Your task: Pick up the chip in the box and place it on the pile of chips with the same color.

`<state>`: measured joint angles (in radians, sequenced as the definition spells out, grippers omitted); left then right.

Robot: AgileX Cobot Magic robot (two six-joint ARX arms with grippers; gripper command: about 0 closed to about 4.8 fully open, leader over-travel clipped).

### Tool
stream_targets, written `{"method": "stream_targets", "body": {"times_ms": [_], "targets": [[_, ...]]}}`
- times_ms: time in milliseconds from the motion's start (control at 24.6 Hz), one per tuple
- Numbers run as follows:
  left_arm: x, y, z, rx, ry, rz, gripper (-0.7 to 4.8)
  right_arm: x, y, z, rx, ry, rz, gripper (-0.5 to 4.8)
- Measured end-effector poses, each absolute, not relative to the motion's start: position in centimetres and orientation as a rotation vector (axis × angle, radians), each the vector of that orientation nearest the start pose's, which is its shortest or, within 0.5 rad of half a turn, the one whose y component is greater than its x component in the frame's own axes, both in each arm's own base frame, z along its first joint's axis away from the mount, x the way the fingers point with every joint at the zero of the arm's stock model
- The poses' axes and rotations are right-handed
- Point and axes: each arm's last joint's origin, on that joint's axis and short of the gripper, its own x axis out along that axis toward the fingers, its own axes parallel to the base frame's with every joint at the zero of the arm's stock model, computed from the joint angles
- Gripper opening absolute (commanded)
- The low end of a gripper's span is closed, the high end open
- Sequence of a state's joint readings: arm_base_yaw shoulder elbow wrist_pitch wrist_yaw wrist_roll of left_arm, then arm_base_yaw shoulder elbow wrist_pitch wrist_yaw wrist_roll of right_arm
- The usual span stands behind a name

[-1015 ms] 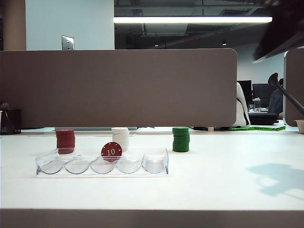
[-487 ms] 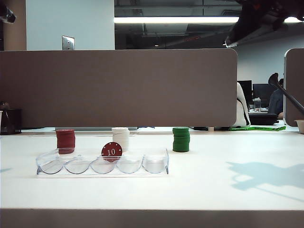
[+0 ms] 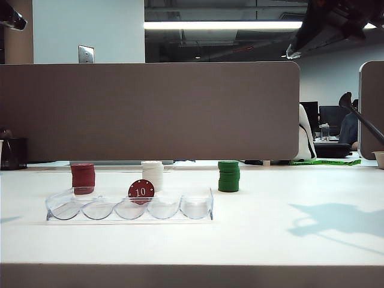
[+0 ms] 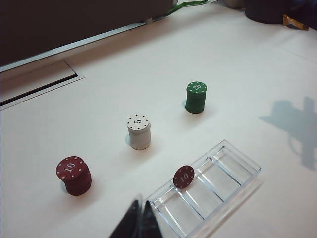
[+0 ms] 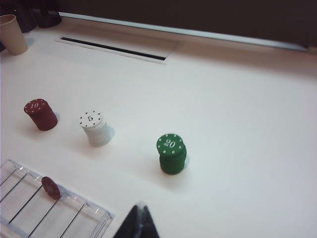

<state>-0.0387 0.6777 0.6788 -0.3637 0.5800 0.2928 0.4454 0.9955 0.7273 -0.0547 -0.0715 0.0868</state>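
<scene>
Two hands hover high, fingers pressed together — left hand (image 4: 140, 218), right hand (image 5: 140, 220) — while the red "10" chip (image 3: 141, 191) stands upright in the clear tray (image 3: 198, 207), its dark red pile (image 3: 83, 178) behind.

box (image 3: 129, 209): clear tray w/ five scalloped slots, on worktop (image 3: 270, 240), front left
chip (image 3: 141, 191): dark red, white "10", upright on edge in middle slot
pile of chips (image 3: 83, 178): dark red stack, behind box's left end
white stack (image 3: 152, 174): just behind chip
green stack (image 3: 228, 176): right of box, apart from it
left gripper (image 3: 12, 16): dark tip only, top-left corner, high up; jaws not readable
right gripper (image 3: 327, 27): dark, blurred, top right, well above worktop; shadow on worktop at right
partition (image 3: 150, 111): grey-brown panel behind stacks
</scene>
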Motion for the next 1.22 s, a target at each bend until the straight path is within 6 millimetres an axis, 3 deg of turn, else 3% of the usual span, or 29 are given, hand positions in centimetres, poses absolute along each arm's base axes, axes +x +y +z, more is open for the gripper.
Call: {"method": "stream_targets", "body": {"times_ms": [528,974,1218], "targets": [[14.4,-2.1,29.2,0.108,0.334,-0.648,-0.06,19.1,9.8,27.7,-0.009,0.467,0.623,-0.06],[15.8,-2.2,28.2,0.069,0.413,-0.654,-0.04,19.3,9.9,28.5,-0.018,0.496,0.628,-0.06],[17.2,-2.3,27.3,0.164,0.418,-0.707,0.48,19.4,10.0,28.7,-0.015,0.471,0.630,-0.06]]}}
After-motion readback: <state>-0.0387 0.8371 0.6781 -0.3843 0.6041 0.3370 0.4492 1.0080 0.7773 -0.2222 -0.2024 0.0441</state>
